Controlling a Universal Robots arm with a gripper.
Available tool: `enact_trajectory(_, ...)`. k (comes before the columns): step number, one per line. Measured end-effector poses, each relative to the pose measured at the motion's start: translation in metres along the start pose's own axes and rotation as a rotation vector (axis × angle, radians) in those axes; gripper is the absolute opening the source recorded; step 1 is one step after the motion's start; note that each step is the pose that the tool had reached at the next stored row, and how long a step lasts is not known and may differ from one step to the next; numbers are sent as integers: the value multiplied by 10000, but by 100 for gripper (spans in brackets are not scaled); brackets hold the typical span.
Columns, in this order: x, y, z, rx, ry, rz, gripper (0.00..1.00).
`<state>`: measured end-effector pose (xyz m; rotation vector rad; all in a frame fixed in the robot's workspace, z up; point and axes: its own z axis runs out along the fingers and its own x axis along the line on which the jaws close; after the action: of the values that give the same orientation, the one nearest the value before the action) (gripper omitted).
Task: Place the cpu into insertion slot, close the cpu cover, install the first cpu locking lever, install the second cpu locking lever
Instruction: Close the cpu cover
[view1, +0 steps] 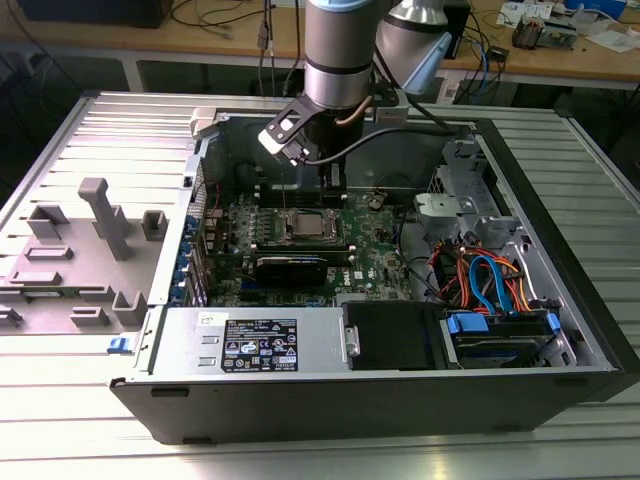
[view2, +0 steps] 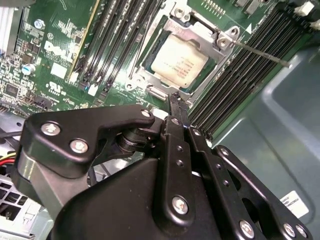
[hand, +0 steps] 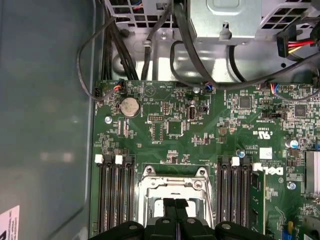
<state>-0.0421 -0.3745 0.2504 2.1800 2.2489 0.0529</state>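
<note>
Hovering just beside square metal-rimmed insertion slot (view2: 156, 49): my black gripper (view2: 175, 99), fingers pressed together, empty. Small silvery square cpu (view2: 180, 62) seated in slot under dull silver frame cover (view2: 204, 31). Chip light, stiff, fragile, I judge; hold by edges.

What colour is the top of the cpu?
The cpu top is pale silvery, clearest in the second wrist view.

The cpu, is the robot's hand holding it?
No, the cpu lies flat inside the window of the cpu cover, apart from the hand.
</note>
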Motion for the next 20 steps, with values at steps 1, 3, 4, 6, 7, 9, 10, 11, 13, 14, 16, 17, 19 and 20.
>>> enact_trajectory(1, 0, -11, 0, 1, 0, 1, 11)
enact_trajectory(3, 1, -33, 1, 0, 0, 0, 11)
enact_trajectory(4, 2, -50, 1, 0, 0, -1, 11)
enact_trajectory(6, 2, -85, 1, 0, 0, -2, 11)
enact_trajectory(7, 3, -111, 2, 1, 1, -2, 11)
enact_trajectory(9, 5, -179, 7, 0, 3, -6, 11)
enact_trajectory(10, 7, -215, 12, 0, 4, -11, 11)
enact_trajectory(11, 7, -240, 18, -1, 4, -15, 11)
enact_trajectory(13, 8, -302, 45, 2, 5, -28, 11)
enact_trajectory(14, 9, -340, 70, 1, 6, -39, 11)
enact_trajectory(16, 10, -383, 101, 1, 8, -50, 11)
enact_trajectory(17, 11, -404, 119, 1, 8, -55, 11)
enact_trajectory(19, 11, -442, 158, 3, 9, -65, 11)
enact_trajectory(20, 10, -465, 194, 9, 8, -73, 11)
